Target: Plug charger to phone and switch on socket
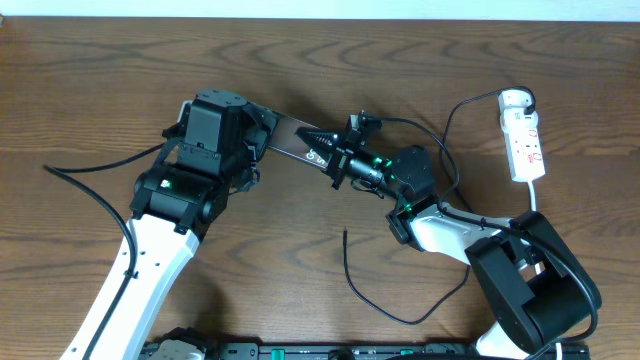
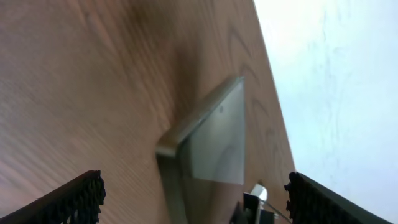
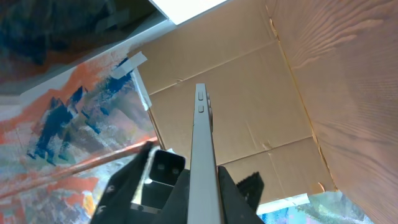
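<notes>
While right tool (image 1: 331,161) grips phone (image 1: 294,138), left tool (image 2: 196,199) gapes

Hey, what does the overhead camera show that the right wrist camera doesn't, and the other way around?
Only overhead: the white power strip at far right, the black charger cable lying loose, and the left gripper at the far end of the phone. Only right wrist: the phone's side buttons seen edge-on, with cardboard behind. Both: the right gripper shut on the phone.
</notes>
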